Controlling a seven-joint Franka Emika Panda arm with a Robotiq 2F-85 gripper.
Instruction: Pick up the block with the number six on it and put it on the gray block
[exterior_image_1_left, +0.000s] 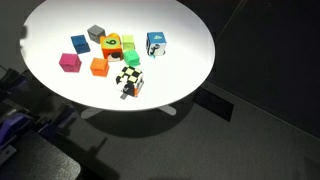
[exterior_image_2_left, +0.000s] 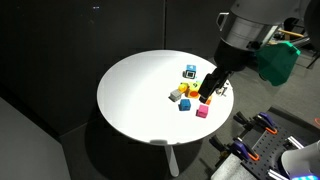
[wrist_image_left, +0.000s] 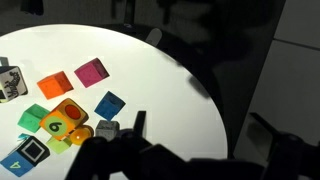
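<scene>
I hold the dark Robotiq gripper (exterior_image_2_left: 208, 88) above and to one side of the cluster of cubes on the round white table (exterior_image_2_left: 130, 100). It shows only as a silhouette, but its jaws are apart. The orange cube with a yellowish face and green six (wrist_image_left: 65, 122) rests on the table just beside the plain dull-gray cube (wrist_image_left: 107, 129). A blue cube (wrist_image_left: 110, 104) also lies near that gray cube.

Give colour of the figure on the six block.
Green; the six block shows best in wrist view.
</scene>
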